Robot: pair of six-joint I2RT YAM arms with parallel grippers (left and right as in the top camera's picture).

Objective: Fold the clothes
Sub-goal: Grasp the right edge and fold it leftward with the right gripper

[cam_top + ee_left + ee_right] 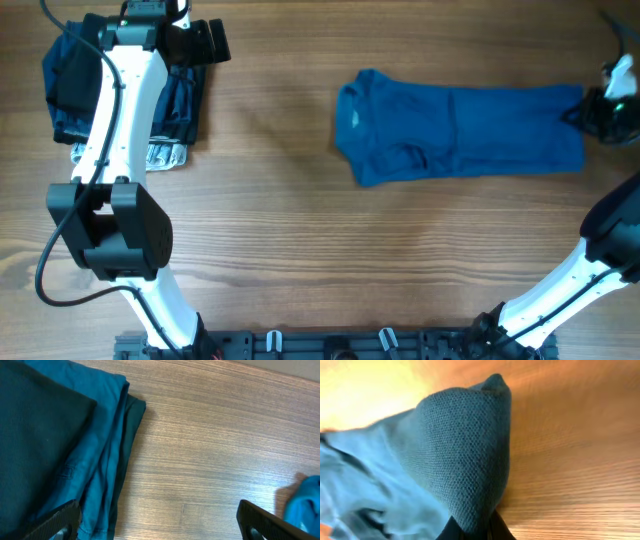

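Note:
The medium-blue T-shirt (455, 135) lies on the table at the upper right with its right end lifted, folded lengthwise, neck end to the left. My right gripper (582, 108) is shut on its right hem end; in the right wrist view a bunch of blue fabric (465, 460) is pinched between the fingers (474, 531). My left gripper (205, 42) is open and empty at the far left, hovering at the right edge of a stack of folded garments; its fingers show at the bottom corners of the left wrist view (160, 522). A bit of the T-shirt shows there too (305, 502).
A stack of folded garments (75, 90) sits at the upper left: black and dark navy pieces with a light grey speckled piece (160, 155) under them. In the left wrist view the stack (55, 445) fills the left half. Bare wooden table (300, 240) lies between.

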